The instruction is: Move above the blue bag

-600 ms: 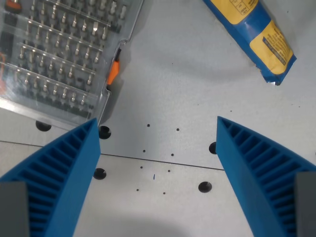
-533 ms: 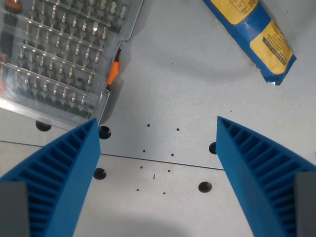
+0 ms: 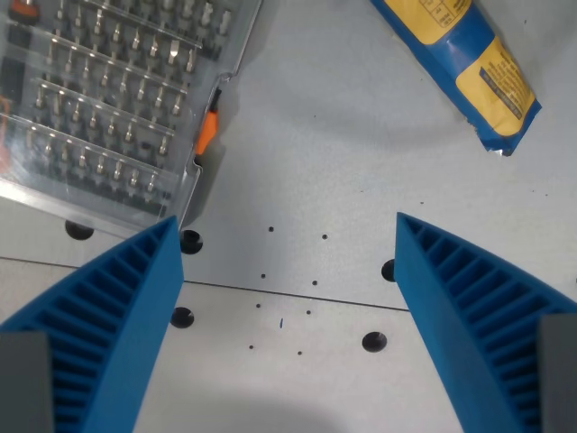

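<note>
A pale grey metal tabletop [image 3: 343, 180] fills the view under soft even light, dotted with small dark holes and a few larger round ones, and crossed by one thin dark seam [image 3: 297, 296] running left to right.

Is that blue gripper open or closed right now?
Open: the gripper has its two fingers far apart, with bare table between them.

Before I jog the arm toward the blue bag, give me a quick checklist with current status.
1. Blue and yellow plastic bag in view: ok, at the wrist view's upper right, partly cropped.
2. Gripper centred over the bag: not ok, bare grey table lies beneath.
3. Gripper empty and open: ok.
4. Clear plastic screwdriver-bit case off the path: ok, it lies at the upper left.
5. Height clearance over the bag: cannot tell.
</note>
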`<state>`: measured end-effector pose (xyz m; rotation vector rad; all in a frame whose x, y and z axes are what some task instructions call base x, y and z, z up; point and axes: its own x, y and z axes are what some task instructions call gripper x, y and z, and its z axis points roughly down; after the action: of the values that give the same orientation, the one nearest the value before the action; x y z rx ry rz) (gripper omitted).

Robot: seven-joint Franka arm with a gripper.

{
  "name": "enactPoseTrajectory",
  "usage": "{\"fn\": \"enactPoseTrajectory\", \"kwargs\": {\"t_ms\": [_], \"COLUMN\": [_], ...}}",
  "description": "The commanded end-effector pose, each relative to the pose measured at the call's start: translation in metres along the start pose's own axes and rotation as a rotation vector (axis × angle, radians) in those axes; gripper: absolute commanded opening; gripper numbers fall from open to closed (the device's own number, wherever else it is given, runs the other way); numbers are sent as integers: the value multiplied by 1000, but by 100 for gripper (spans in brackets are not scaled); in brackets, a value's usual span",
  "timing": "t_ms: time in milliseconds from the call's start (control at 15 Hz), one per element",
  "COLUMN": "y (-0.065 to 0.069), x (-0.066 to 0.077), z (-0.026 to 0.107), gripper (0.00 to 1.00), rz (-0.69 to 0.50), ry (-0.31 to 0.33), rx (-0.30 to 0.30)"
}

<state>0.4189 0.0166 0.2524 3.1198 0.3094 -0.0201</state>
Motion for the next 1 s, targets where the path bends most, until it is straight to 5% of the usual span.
{"fn": "enactPoseTrajectory", "kwargs": {"t_ms": [67, 1000], "y": [2, 23], "x": [2, 25], "z": [0, 20], "gripper": [100, 100], "rz": [-50, -317], "ry": [3, -22], "rx": [-4, -23]}}
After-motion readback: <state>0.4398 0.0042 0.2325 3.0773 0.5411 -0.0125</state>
